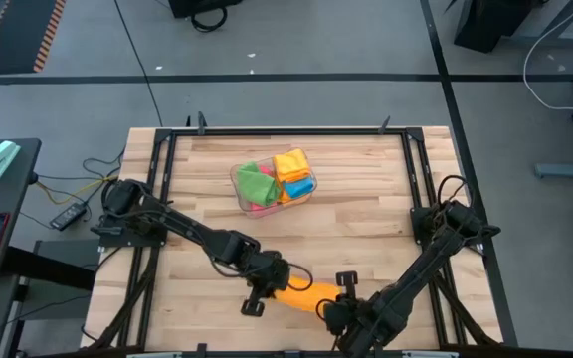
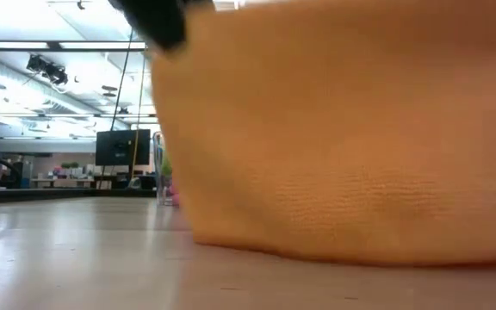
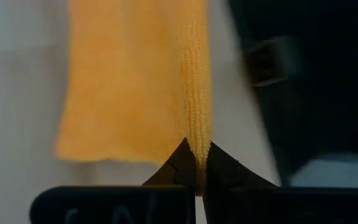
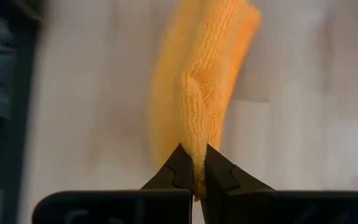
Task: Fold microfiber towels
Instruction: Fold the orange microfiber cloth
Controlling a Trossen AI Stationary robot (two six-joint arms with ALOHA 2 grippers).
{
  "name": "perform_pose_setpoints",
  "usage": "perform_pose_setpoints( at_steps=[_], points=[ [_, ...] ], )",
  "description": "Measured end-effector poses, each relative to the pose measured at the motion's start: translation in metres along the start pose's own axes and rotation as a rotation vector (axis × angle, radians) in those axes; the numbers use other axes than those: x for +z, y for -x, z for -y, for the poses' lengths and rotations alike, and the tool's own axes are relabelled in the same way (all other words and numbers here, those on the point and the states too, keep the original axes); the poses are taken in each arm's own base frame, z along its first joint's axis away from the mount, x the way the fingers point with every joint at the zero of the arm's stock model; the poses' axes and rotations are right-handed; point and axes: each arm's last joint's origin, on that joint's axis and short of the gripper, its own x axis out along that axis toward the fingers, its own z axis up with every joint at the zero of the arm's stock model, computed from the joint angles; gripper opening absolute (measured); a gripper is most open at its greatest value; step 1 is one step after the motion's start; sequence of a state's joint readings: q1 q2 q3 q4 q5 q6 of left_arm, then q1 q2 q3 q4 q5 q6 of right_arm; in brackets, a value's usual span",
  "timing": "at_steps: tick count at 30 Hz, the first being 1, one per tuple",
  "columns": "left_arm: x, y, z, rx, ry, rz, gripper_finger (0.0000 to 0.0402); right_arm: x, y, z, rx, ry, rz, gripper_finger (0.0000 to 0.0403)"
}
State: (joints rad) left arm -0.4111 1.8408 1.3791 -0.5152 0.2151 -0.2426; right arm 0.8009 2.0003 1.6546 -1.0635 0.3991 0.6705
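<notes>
Both grippers are closed on one orange microfiber towel (image 1: 301, 294), which hangs between them at the near edge of the wooden table (image 1: 366, 219). The left gripper (image 1: 267, 288) pinches the towel's left end; in the left wrist view its fingertips (image 3: 182, 163) are clamped tight on a thick hemmed edge of the cloth (image 3: 135, 81). The right gripper (image 1: 338, 303) pinches the opposite end, its fingertips (image 4: 180, 163) clamped on a bunched corner of the towel (image 4: 210, 81). In the low view the orange cloth (image 2: 351, 138) fills most of the picture, its lower edge at or just above the tabletop. Well apart, toward the far side of the table, a clear plastic bin (image 1: 239, 184) holds the other towels: green (image 1: 257, 184), yellow-orange (image 1: 291, 164), blue (image 1: 299, 187) and pink (image 1: 259, 208).
</notes>
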Motion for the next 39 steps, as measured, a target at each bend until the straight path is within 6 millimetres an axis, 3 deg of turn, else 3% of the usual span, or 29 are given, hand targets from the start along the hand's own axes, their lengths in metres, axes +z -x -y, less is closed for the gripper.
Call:
perform_pose_setpoints(
  at_steps=[7, 13, 18, 25, 31, 39],
  points=[
    [0.012, 0.004, 0.039, -0.278, -0.103, 0.076, 0.0041, 0.017, 0.035, -0.025, 0.232, -0.014, 0.138, 0.0014],
    [0.012, 0.006, 0.056, -0.354, -0.159, 0.075, 0.0029, 0.024, 0.045, -0.035, 0.331, 0.015, 0.213, 0.0015],
    [0.010, 0.005, 0.037, -0.281, -0.137, 0.026, 0.0012, 0.020, 0.016, -0.020, 0.227, -0.042, 0.152, 0.0011],
    [0.002, -0.007, -0.006, -0.009, -0.022, -0.090, 0.0031, 0.007, -0.033, 0.009, 0.116, -0.191, -0.002, 0.0010],
    [-0.005, -0.033, -0.042, 0.052, 0.072, -0.181, 0.0012, -0.002, -0.050, 0.025, 0.036, -0.238, -0.078, 0.0009],
    [-0.007, -0.034, -0.058, 0.271, 0.014, -0.185, 0.0024, -0.016, -0.064, 0.037, -0.086, -0.231, -0.122, 0.0009]
  ],
)
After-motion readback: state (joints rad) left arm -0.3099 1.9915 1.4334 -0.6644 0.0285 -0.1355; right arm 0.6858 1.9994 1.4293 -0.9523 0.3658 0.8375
